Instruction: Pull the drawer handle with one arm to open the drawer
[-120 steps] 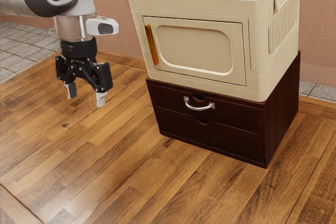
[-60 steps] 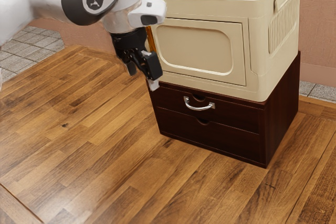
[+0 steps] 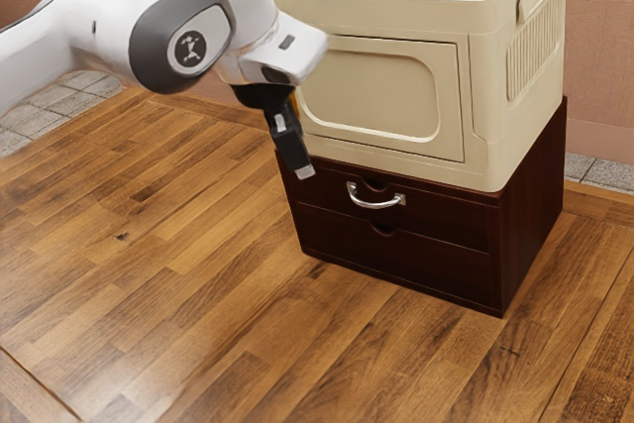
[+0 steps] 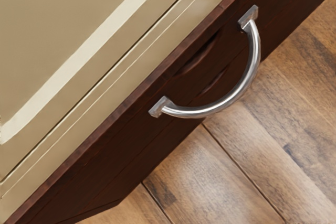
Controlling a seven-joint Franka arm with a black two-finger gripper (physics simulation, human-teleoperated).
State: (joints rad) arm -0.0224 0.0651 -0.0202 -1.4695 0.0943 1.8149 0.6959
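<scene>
The step in hand, as we judge it, is the approach to the handle (image 3: 376,205), and we do well to line up before we close in. We should ease our gripper (image 3: 302,168) down and across, keeping off the box (image 3: 381,86) above, until it faces the middle of the bow. The bar curves out between two mounts, so there looks to be room behind it; we want the gap of our grip to straddle the bar there, one side above and one below, without ramming the drawer (image 3: 451,218). Then we close firmly and draw straight out from the front, slowly, since a skewed pull could slip along the curve or drag the chest (image 3: 535,190) askew.

We cannot tell whether our gripper is spread or pressed together. In the exterior view the handle sits apart from it, toward the exterior view's right and somewhat lower, on the front of the shut upper drawer. In the wrist view the whole handle lies ahead of our hand, nothing touching it.
</scene>
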